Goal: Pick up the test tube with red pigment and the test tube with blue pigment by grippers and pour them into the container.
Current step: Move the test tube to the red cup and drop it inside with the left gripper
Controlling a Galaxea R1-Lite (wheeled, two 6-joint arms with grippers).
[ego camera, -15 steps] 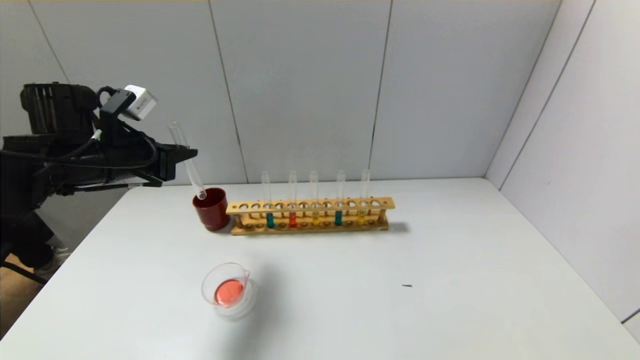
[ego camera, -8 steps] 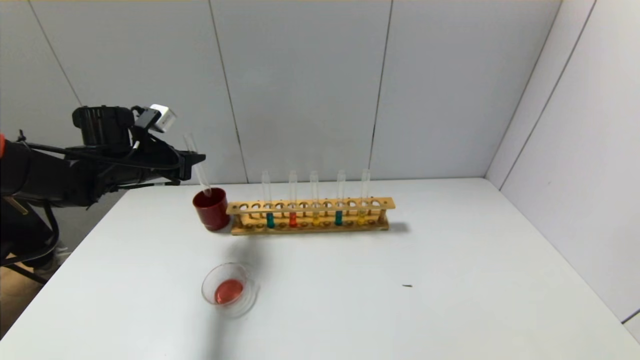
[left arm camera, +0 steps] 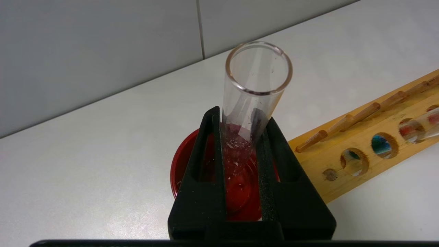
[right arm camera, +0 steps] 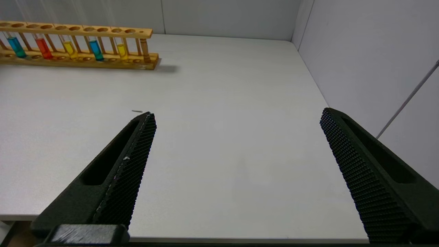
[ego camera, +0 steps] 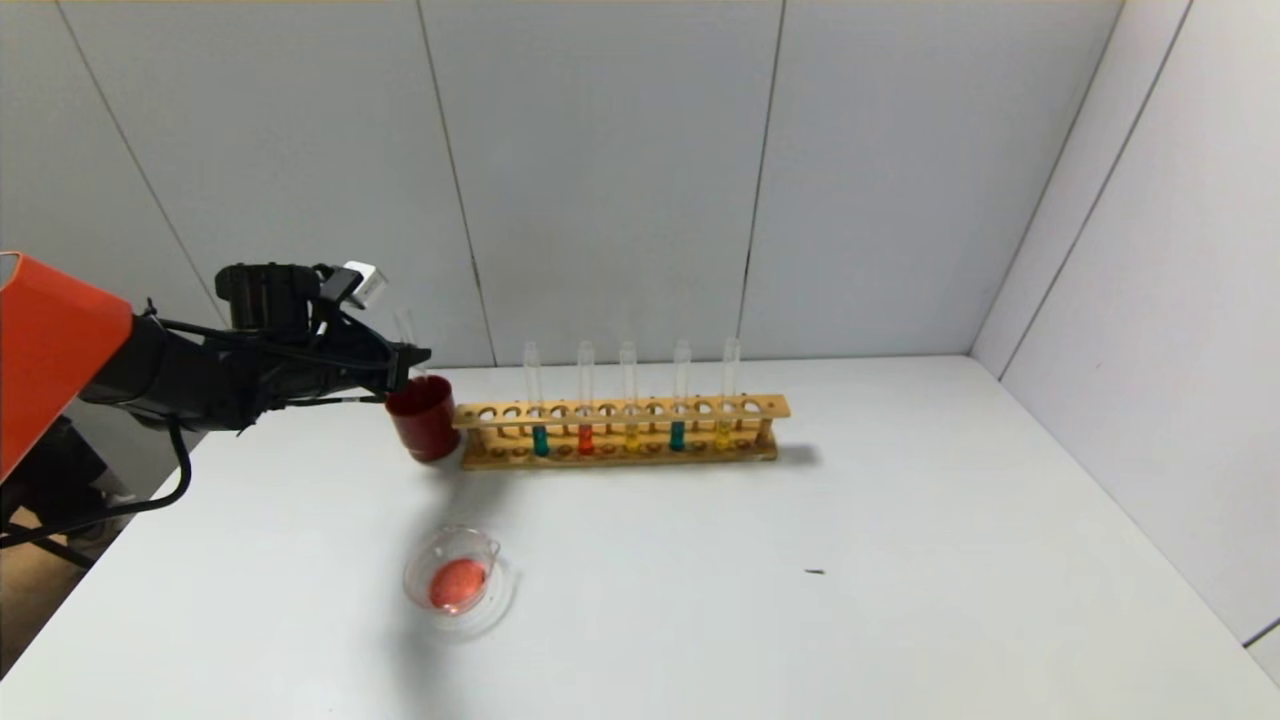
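L gripper [left arm camera: 240, 144] clamps emptied test tube [left arm camera: 252, 99], lower end inside red cup [left arm camera: 178, 171], mid-left; tube bottom hidden. R gripper [right arm camera: 236, 137] spread wide.

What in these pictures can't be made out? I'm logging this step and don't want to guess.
- Bottom of the emptied test tube: left wrist view, hidden between the left gripper's fingers inside the red cup; head view, the cup hides it too.
- Right gripper: absent from the head view, so where it is parked is unclear; its own view shows it open above the table.
- Small dark speck: head view, too small to identify.
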